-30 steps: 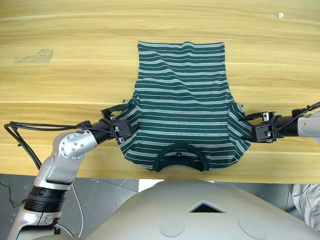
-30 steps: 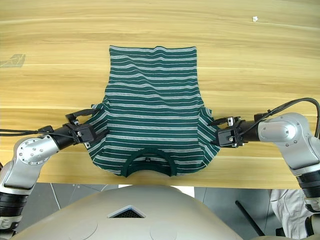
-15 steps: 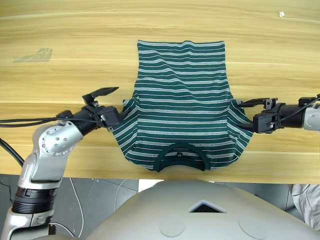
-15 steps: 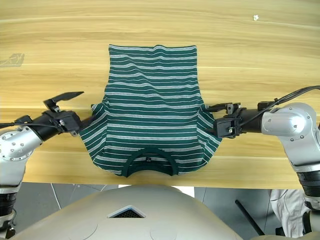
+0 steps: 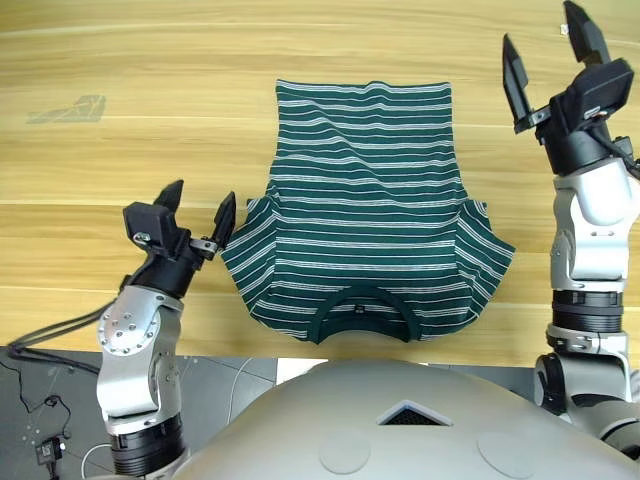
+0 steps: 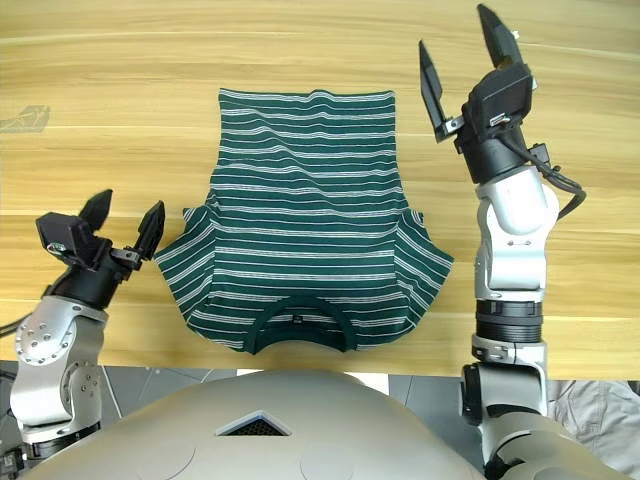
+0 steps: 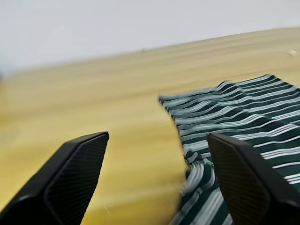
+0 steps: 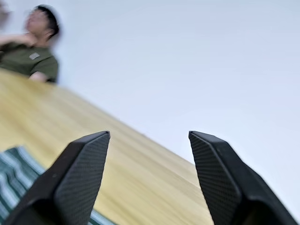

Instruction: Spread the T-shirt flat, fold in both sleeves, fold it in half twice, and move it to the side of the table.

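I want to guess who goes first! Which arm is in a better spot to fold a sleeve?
Probably left. The left gripper sits open right beside the T-shirt and its left sleeve; the right gripper, also open, is far from the right sleeve.

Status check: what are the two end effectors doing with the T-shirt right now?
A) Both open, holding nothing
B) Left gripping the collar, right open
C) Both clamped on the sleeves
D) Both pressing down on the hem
A: the left end effector and the right end effector are both raised with fingers spread and nothing between them, and the T-shirt lies loose on the table.
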Robot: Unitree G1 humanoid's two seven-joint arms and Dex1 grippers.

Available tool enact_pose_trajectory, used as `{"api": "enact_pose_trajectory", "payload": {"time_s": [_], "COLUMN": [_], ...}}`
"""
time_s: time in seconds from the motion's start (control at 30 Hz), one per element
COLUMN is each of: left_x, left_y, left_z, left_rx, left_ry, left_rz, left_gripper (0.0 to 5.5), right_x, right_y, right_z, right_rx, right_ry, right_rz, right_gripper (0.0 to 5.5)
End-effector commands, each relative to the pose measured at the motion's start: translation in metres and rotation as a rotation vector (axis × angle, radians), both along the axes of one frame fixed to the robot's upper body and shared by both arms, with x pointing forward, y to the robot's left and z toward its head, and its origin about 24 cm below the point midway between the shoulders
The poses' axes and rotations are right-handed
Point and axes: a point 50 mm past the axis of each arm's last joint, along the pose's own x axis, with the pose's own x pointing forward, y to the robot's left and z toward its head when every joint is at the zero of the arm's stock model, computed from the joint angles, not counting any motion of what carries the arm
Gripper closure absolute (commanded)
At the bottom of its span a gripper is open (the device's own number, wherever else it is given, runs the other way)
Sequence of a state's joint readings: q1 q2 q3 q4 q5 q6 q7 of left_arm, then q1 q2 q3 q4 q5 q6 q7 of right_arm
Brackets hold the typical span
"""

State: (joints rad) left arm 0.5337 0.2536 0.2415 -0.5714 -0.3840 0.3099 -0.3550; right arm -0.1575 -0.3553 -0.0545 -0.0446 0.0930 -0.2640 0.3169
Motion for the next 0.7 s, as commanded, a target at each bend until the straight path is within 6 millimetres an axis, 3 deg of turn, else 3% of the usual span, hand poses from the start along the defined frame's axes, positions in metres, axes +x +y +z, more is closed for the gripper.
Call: {"api": "enact_pose_trajectory", "payload": {"time_s": [0.03,0.2,0.43,0.57,0.7], "left_x": [-0.019,-0.037,-0.051,-0.051,-0.049], "left_y": [-0.004,0.006,-0.004,-0.013,-0.001], "left_z": [-0.019,-0.034,-0.05,-0.051,-0.058], "left_rx": [-0.187,-0.24,-0.255,-0.274,-0.182], "left_ry": [0.108,0.198,0.345,0.354,0.357], "left_rz": [0.138,0.269,0.232,0.168,0.198], "left_gripper": [1.63,1.63,1.63,2.25,2.92], "right_x": [0.007,0.006,0.006,0.006,0.008], "right_y": [0.004,0.008,0.013,0.016,0.018], "right_z": [0.009,0.008,0.008,0.006,0.003], "right_rx": [0.096,0.171,0.179,0.178,0.164], "right_ry": [-0.074,-0.106,-0.12,-0.111,-0.098], "right_rz": [-0.075,-0.126,-0.151,-0.148,-0.132], "right_gripper": [2.38,2.38,2.38,2.38,2.38]}}
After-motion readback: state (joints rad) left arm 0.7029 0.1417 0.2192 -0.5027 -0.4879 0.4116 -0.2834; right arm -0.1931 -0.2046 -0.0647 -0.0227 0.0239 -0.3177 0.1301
